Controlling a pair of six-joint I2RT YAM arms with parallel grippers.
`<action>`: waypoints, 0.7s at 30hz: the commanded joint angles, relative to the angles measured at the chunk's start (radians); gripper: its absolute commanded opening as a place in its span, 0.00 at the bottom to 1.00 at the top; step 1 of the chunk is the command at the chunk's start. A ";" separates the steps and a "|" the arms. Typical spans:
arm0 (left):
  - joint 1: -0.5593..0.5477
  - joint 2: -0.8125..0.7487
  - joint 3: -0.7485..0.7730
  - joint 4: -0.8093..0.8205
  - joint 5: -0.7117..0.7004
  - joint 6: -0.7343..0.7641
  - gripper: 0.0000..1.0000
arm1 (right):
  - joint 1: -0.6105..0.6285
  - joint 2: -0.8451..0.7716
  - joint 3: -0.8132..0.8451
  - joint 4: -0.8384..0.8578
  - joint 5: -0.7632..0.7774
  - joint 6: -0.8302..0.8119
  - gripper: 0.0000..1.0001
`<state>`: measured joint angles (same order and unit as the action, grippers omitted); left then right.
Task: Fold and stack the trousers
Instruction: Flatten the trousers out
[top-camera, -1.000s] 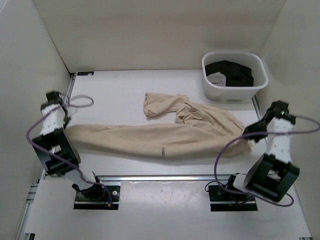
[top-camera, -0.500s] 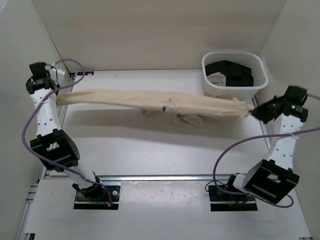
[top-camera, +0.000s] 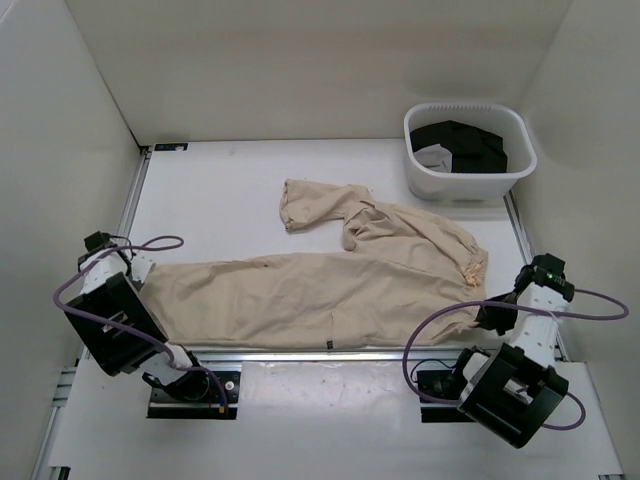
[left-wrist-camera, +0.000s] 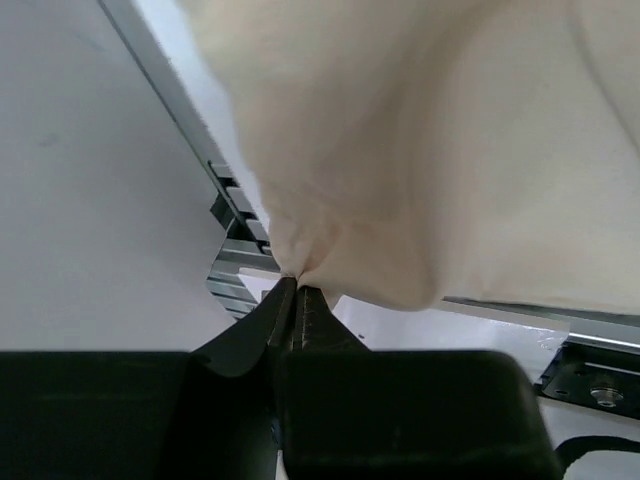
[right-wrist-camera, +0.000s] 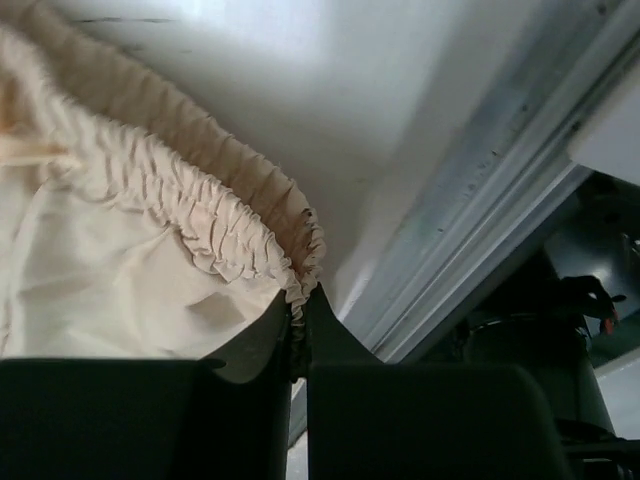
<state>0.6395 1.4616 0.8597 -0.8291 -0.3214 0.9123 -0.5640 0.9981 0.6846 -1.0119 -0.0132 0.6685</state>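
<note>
**Trousers pinned at both ends, 1 leg left to sort**

Far L: L gripper clamped tight on a pinch of cloth at the leg end of the trousers. Sits low at the L edge of the table, close to the front rail. Held there, prob., to keep that leg drawn out lengthwise.

Mid: 1 leg laid flat L to R just behind the rail, small dark tag at its near hem. 2nd leg crumpled and bent back toward the far side, cuff pointing L. Not folded yet; needs flattening or laying over the 1st leg.

R: R gripper closed on the gathered elastic edge, waist end by the look, down near the table's R front corner. Gripped at the opposite end for tension across the cloth, so fewer wrinkles.

Far R, back: basket w/ black clothes, well apart from the trousers. No stack seen; early in the task, at a guess.
</note>
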 joint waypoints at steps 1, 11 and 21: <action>0.009 -0.046 -0.016 0.062 0.012 0.040 0.14 | -0.034 0.010 -0.031 0.000 0.050 0.017 0.00; 0.121 -0.004 -0.025 0.074 -0.064 0.134 0.65 | -0.034 0.010 0.100 -0.151 0.318 0.068 0.98; -0.301 0.288 0.920 -0.389 0.511 -0.220 0.77 | 0.118 0.106 0.478 0.005 0.261 -0.105 0.98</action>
<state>0.5617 1.6604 1.5654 -1.0302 -0.0742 0.8436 -0.4782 1.0748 1.0782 -1.1114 0.2844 0.6559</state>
